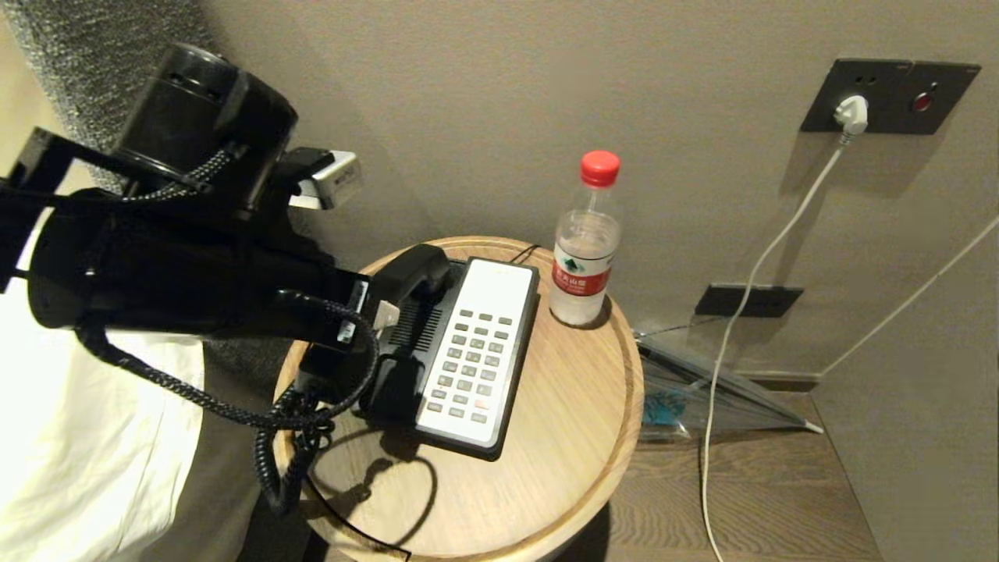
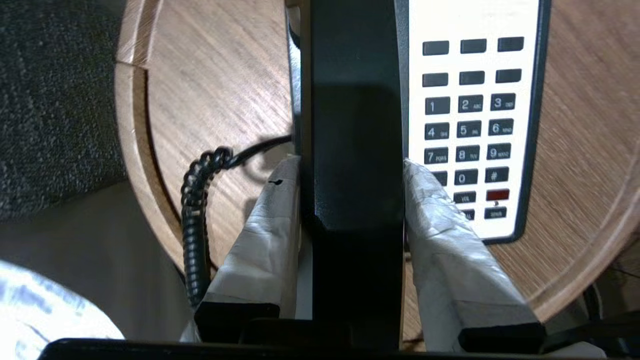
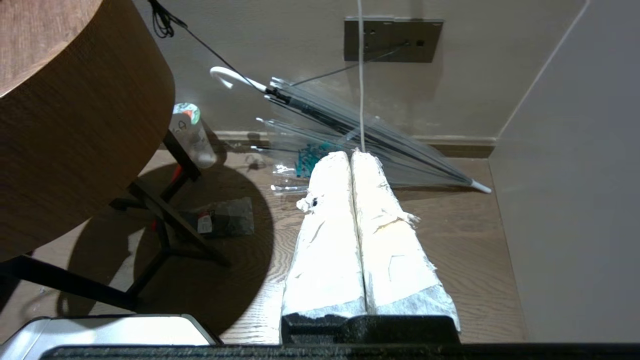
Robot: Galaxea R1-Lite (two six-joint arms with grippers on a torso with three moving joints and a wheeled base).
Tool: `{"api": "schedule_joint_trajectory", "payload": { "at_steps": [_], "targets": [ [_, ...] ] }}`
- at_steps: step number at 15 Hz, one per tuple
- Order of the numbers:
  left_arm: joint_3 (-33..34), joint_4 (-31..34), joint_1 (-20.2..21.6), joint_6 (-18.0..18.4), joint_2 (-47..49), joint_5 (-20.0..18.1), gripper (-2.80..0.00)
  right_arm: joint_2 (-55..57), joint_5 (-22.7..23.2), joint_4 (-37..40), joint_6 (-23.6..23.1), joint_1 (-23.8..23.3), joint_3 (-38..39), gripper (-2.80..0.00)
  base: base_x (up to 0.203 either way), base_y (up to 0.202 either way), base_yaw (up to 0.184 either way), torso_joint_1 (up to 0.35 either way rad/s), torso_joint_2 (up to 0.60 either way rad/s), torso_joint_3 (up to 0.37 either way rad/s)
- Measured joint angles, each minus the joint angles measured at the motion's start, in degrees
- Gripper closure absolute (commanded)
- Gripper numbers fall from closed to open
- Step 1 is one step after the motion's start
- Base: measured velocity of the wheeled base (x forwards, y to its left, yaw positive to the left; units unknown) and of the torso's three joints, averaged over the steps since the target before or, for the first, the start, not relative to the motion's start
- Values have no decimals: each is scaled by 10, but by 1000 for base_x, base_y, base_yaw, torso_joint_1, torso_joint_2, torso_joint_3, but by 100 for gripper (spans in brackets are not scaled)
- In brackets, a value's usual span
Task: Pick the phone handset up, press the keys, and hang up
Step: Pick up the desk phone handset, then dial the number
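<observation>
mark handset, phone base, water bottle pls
phone handset (image 2: 352,150): left wrist view, middle of its black back.
phone base (image 1: 476,343): head view, white keypad face.
water bottle (image 1: 581,275): head view, red label.

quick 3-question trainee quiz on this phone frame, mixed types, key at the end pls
1. True or false: the left gripper is clamped on the phone handset.
2. What stands on the round wooden table beside the phone base? A) a mug B) a red-capped water bottle C) a lamp
3. Where is the right gripper, and how do its fingers stand?

Key:
1. True; the taped fingers press both sides of the handset.
2. B.
3. Low beside the table, above the wooden floor, pointing toward a clear folded umbrella; fingers shut, holding nothing.
</observation>
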Motion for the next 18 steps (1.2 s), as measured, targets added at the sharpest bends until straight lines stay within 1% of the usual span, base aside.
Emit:
{"api": "schedule_joint_trajectory", "payload": {
  "at_steps": [3, 7, 9, 13, 16, 17, 18],
  "targets": [
    [12, -1, 0, -15, -32, 0, 0, 0, 0, 0, 0, 0, 0, 0, 0, 0, 0, 0, 0, 0],
    [50, -1, 1, -56, -105, -6, 0, 0, 0, 0, 0, 0, 0, 0, 0, 0, 0, 0, 0, 0],
    [71, -1, 1, -114, -149, -18, 0, 0, 0, 0, 0, 0, 0, 0, 0, 0, 0, 0, 0, 0],
    [92, 0, 2, -252, -230, -72, 0, 0, 0, 0, 0, 0, 0, 0, 0, 0, 0, 0, 0, 0],
    [102, 0, 1, -356, -295, -98, 0, 0, 0, 0, 0, 0, 0, 0, 0, 0, 0, 0, 0, 0],
    [104, 0, 2, -377, -311, -101, 0, 0, 0, 0, 0, 0, 0, 0, 0, 0, 0, 0, 0, 0],
    [107, 0, 2, -388, -325, -101, 0, 0, 0, 0, 0, 0, 0, 0, 0, 0, 0, 0, 0, 0]
  ]
}}
